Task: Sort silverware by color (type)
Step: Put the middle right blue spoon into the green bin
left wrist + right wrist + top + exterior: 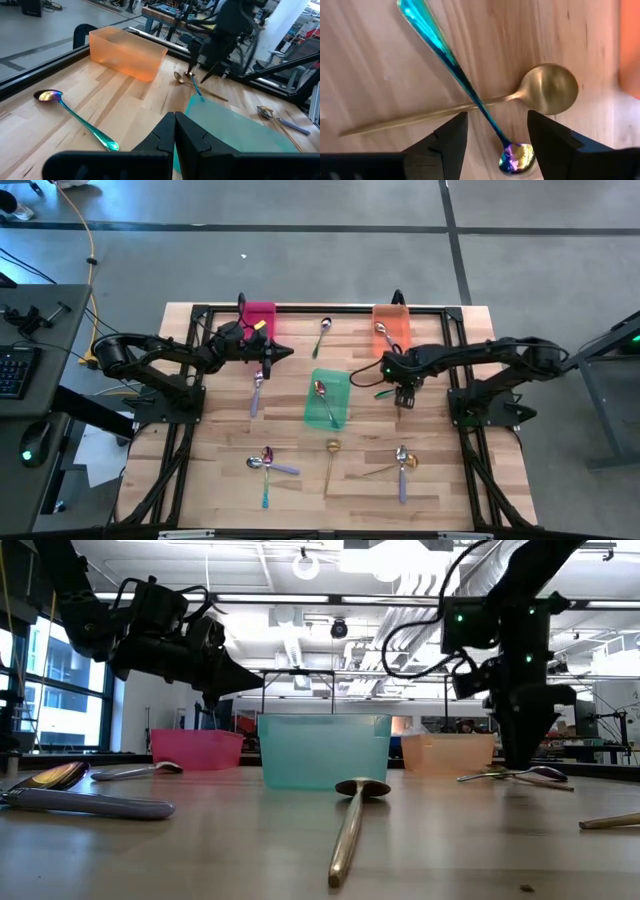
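The right gripper (497, 134) hangs half open and empty over two crossed spoons between the green bin (327, 399) and the orange bin (392, 327): a teal-handled spoon (451, 67) lying across a gold spoon (547, 90); the step looks like a pick, and the next move calls for straddling one handle without dragging the other; the left gripper (175, 131) waits shut and empty near the pink bin (259, 317); other spoons lie scattered nearer; which crossed spoon is aimed at I cannot tell.
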